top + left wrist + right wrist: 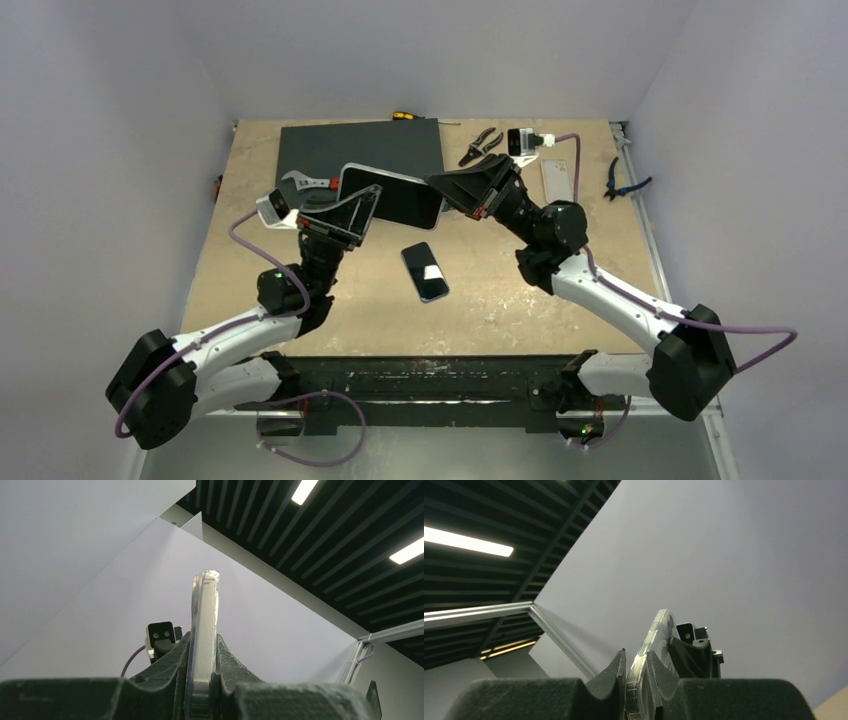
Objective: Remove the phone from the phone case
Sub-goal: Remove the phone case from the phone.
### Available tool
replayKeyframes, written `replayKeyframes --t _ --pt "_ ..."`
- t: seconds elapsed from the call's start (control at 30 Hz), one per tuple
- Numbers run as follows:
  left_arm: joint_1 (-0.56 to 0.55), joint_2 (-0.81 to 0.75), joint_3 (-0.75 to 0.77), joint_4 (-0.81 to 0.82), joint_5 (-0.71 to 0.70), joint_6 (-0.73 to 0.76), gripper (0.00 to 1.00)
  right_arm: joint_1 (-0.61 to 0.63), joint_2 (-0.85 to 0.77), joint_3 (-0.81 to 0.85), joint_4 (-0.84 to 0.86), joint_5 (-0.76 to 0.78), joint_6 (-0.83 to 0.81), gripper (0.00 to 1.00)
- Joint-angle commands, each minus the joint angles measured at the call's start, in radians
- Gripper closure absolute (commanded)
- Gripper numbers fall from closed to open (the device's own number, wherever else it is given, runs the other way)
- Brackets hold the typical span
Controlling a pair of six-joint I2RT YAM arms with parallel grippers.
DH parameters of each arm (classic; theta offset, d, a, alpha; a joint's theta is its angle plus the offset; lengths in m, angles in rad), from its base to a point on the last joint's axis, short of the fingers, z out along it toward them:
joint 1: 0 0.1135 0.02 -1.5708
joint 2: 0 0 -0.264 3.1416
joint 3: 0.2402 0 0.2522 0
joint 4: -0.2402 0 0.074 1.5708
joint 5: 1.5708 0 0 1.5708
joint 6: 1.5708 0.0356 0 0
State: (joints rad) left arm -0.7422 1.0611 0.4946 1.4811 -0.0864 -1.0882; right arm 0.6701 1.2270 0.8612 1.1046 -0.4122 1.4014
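A phone with a dark screen in a clear case (pixel 395 197) is held in the air above the table, between both grippers. My left gripper (pixel 362 208) is shut on its left end. My right gripper (pixel 440 190) is shut on its right end. In the left wrist view the cased phone (pixel 204 615) stands edge-on between the gripper's (pixel 202 642) fingers. In the right wrist view the clear case's edge (pixel 650 635) is pinched between the gripper's (pixel 636 657) fingers, with the left gripper behind it. Both wrist views look up at wall and ceiling.
A second dark phone (pixel 425 271) lies flat on the table below the held one. A dark mat (pixel 330 150) lies at the back. Pliers (pixel 482 145), a clear flat piece (pixel 558 178), blue-handled pliers (pixel 625 180) and a screwdriver (pixel 403 116) lie along the back and right.
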Motion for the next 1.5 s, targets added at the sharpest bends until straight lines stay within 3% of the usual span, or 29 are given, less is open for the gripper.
replayKeyframes --t 0.0,0.47,0.8,1.07,1.47 --pt "0.000 0.060 -0.020 0.084 -0.043 -0.008 1.00 0.013 0.009 0.054 0.386 -0.051 0.194 0.87" --pt "0.001 0.302 0.034 0.193 -0.041 -0.129 1.00 0.031 0.080 0.182 0.571 -0.099 0.310 0.95" --pt "0.001 0.448 0.109 0.140 -0.016 -0.277 1.00 0.037 0.119 0.259 0.603 -0.115 0.341 0.97" --pt "0.000 0.592 0.157 0.216 0.007 -0.403 1.00 0.043 0.138 0.280 0.619 -0.123 0.350 1.00" --pt "-0.001 0.640 0.174 0.298 -0.029 -0.443 1.00 0.044 0.129 0.264 0.609 -0.145 0.351 1.00"
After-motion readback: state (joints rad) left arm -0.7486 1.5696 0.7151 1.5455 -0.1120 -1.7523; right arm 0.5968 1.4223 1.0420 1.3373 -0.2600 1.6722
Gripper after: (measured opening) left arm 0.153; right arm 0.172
